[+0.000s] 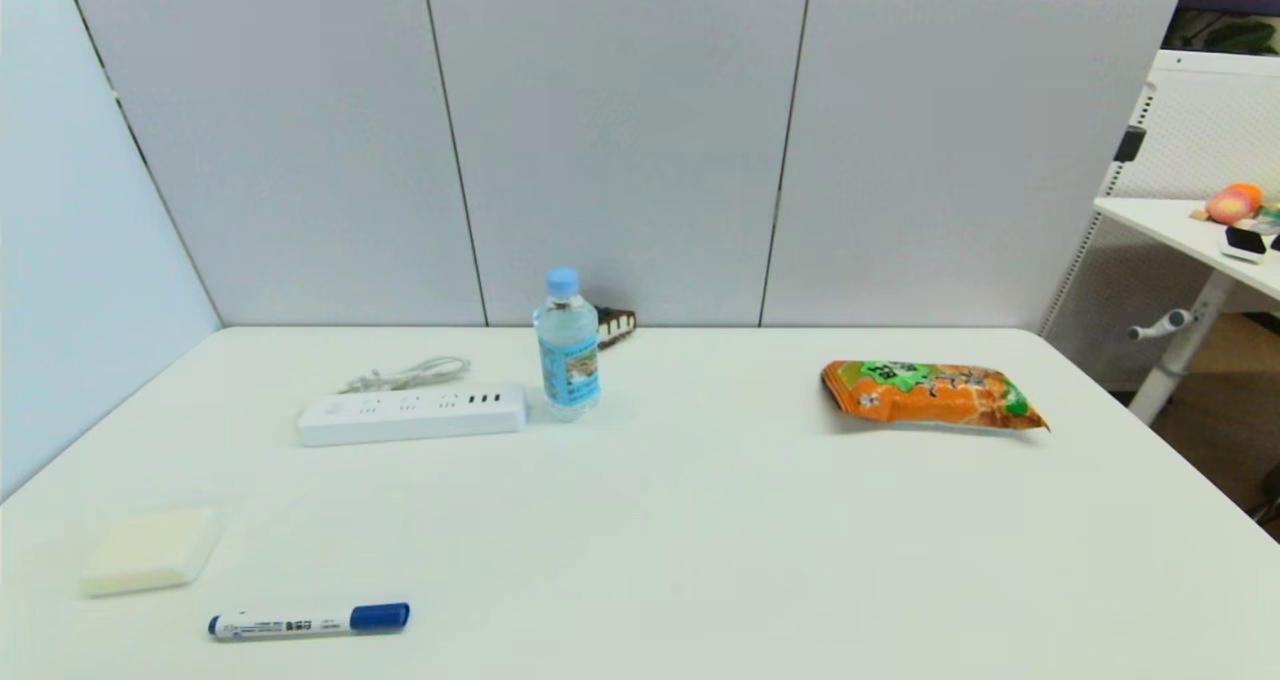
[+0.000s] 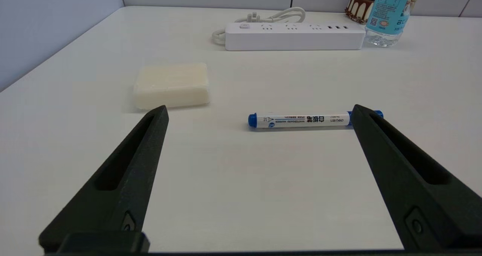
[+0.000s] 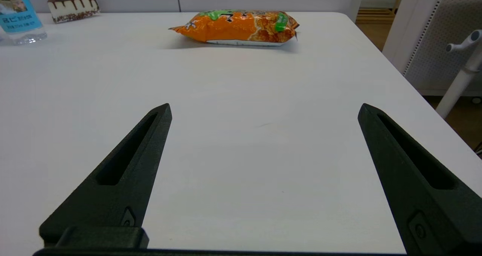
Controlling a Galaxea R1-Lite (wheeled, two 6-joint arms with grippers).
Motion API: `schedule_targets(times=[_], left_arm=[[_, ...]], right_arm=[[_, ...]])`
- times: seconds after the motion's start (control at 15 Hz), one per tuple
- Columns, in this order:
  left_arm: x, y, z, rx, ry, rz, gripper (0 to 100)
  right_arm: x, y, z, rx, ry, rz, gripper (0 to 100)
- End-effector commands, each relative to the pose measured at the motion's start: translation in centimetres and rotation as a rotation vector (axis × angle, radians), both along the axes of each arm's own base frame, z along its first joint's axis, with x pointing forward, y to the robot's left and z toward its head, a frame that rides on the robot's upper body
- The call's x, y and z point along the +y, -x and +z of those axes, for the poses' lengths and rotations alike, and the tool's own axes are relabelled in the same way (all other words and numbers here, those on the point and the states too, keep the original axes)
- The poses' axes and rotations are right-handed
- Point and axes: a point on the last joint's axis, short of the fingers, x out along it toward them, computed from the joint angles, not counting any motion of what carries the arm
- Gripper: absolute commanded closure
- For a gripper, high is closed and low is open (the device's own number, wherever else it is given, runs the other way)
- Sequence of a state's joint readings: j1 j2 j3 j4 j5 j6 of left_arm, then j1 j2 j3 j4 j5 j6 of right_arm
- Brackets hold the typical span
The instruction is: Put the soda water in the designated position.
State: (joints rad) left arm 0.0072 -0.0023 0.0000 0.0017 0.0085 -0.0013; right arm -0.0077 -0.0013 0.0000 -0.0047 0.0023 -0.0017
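The soda water (image 1: pixel 567 345), a small clear plastic bottle with light blue cap and label, stood upright at the far middle of the white bench (image 1: pixel 700 520), just right of a white power strip (image 1: pixel 412 414). We judged it full, smooth and slightly squeezable, best gripped around the labelled waist. Our left hand (image 2: pixel 258 111) and right hand (image 3: pixel 263 109) hung spread wide and empty over the near bench, well apart from it.

Materials and finishes across the tabletop items

Tabletop (image 1: pixel 700 540) is showing a smooth matt white surface; soda water (image 1: pixel 567 345) is looking like clear glossy plastic with a light blue plastic cap and a shiny printed label; power strip (image 1: pixel 412 413) is reading as smooth white plastic with a rubbery-looking white cord; snack bag (image 1: pixel 930 394) is showing crinkled glossy orange foil-like film; marker pen (image 1: pixel 308 621) is showing smooth white plastic with a blue cap; pale block (image 1: pixel 150 550) is looking waxy, semi-matt; left gripper (image 2: pixel 260 111) and right gripper (image 3: pixel 263 109) fingers are showing matt black plastic, slightly grainy.
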Motion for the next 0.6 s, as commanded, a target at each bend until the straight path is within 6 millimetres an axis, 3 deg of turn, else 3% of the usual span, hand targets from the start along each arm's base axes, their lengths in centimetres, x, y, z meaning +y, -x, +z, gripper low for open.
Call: schedule_targets(times=[0.07,0.6], left_arm=[[0.0,-0.02,0.01,0.002,0.0,0.001,0],[0.0,-0.02,0.01,0.002,0.0,0.001,0]], right_arm=[[0.0,0.0,0.0,0.0,0.0,0.001,0],[-0.05,0.01,0.04,-0.002,-0.002,-0.021,0]])
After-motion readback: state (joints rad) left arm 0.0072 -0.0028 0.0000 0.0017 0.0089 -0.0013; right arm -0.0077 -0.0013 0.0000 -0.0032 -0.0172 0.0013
